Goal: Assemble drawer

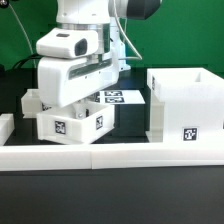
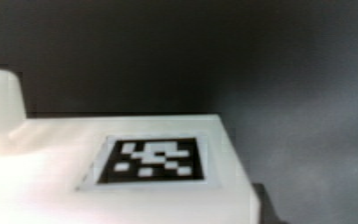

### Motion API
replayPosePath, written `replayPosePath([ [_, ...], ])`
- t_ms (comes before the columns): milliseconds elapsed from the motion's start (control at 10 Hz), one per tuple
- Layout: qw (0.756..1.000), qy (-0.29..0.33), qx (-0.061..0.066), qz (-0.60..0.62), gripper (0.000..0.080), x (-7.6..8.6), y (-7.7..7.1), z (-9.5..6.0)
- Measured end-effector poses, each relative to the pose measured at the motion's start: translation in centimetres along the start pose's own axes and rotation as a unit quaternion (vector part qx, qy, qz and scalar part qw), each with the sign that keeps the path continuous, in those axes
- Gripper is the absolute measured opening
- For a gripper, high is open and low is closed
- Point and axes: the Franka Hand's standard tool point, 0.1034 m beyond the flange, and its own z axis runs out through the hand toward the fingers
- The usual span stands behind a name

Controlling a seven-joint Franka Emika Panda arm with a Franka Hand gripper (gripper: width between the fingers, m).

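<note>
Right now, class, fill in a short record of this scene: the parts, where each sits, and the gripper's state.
casing: box casing, standing apart on the exterior view's right, tag on its near face
tray: tray, under the gripper, tags on its near side
gripper: gripper, low over the tray; open or shut cannot be told
board: marker board, flat behind the tray
rail: border rail, along the front
wrist view: one blurred tag on white plastic

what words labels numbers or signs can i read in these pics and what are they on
No readable words, brands or numbers anywhere.
box casing: one black-and-white square tag, pattern only, no letters.
tray: front tags, pattern only.
marker board: square tags, pattern only.
Wrist view: one blurred tag on a white surface, no text.
</note>
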Motion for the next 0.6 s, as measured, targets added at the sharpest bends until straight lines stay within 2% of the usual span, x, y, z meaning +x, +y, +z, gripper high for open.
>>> replayPosePath([
  [300,0.992,-0.013,0.012,-0.124,0.0042,0.19,-0.21,0.26],
  [600,0.982,-0.018,0.013,-0.189,0.0042,-0.25,-0.11,0.41],
])
